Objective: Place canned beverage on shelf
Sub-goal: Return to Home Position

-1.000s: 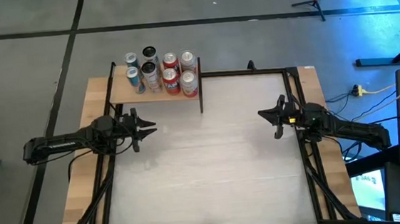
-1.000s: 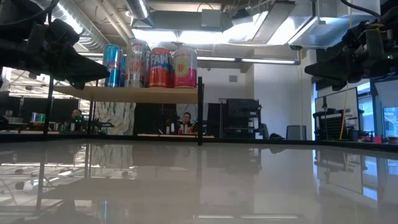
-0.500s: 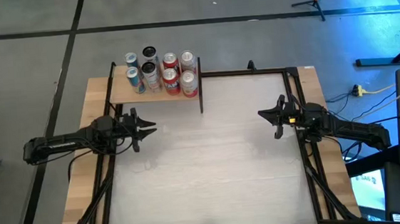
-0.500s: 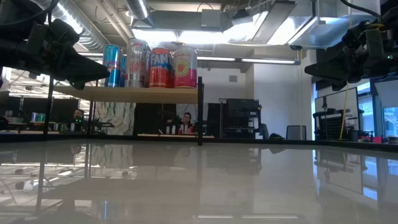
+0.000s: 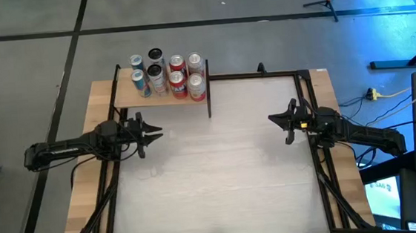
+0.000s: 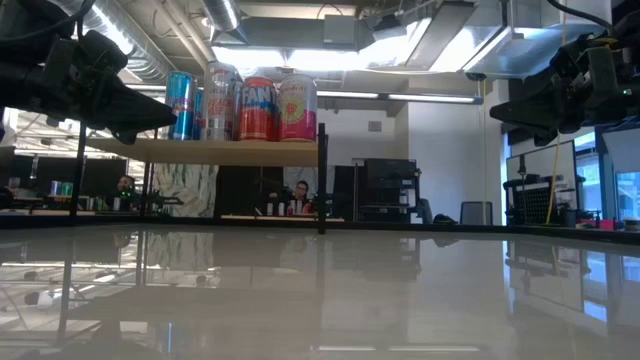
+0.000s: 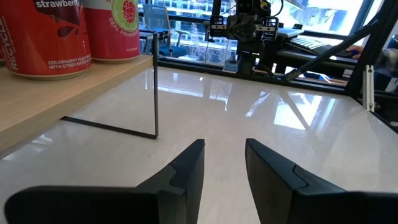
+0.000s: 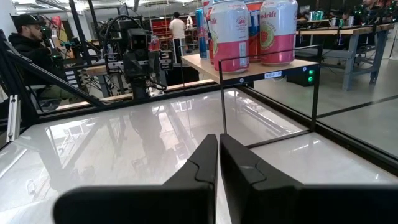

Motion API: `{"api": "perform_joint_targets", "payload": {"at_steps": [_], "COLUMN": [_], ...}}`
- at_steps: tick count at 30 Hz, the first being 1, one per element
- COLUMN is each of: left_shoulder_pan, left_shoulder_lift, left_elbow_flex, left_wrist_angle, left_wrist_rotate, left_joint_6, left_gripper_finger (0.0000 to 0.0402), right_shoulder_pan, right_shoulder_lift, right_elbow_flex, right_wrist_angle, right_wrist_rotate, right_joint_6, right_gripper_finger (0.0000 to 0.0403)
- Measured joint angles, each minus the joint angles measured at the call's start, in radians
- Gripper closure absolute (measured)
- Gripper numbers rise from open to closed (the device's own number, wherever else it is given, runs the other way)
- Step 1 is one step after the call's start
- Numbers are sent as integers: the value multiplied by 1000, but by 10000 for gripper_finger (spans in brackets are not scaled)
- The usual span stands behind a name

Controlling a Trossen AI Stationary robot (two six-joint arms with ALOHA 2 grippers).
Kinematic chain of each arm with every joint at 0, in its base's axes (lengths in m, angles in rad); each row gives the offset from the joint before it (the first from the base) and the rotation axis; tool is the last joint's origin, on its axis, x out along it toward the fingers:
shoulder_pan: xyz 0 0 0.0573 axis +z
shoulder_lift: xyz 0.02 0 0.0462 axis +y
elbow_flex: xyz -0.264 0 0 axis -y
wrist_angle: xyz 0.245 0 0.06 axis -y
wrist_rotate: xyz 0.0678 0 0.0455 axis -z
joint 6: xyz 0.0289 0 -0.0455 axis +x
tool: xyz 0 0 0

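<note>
Since the soda cans (image 5: 168,76) all stand on the shelf (image 5: 127,100) at the tabletop's (image 5: 221,182) far left corner, the job in hand is, by my judgement, a clean retreat to rest with nothing carried. From above, the left tool (image 5: 150,132) hangs near the left edge, just in front of the shelf. The right tool (image 5: 274,119) hangs near the right edge, well apart from the shelf.

At tabletop height, the blue can (image 6: 180,105), the white can (image 6: 218,100), the red can (image 6: 258,108) and the pink can (image 6: 297,108) sit upright in a row on the board. Both arms are raised above the surface.

The left wrist view shows its two fingers apart and empty, and the shelf's thin black frame leg (image 7: 155,93) stands close ahead to one side. This is the arm to watch. It should draw straight back toward its own edge and not swing sideways, or it may knock the leg and topple the cans.

The right wrist view shows its fingers pressed together with nothing between them, and open tabletop ahead. That arm can fold home freely. A slow, level path is best for both.
</note>
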Motion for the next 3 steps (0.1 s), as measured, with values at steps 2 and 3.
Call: {"api": "perform_joint_targets", "payload": {"at_steps": [2, 3], "left_shoulder_pan": [0, 0], "left_shoulder_lift": [0, 0], "left_elbow_flex": [0, 0], "left_wrist_angle": [0, 0], "left_wrist_rotate": [0, 0], "left_joint_6": [0, 0], "left_gripper_finger": [294, 294], "right_shoulder_pan": [0, 0], "right_shoulder_lift": [0, 0], "right_elbow_flex": [0, 0], "right_wrist_angle": [0, 0], "right_wrist_rotate": [0, 0], "right_joint_6": [0, 0], "right_gripper_finger": [386, 386]}}
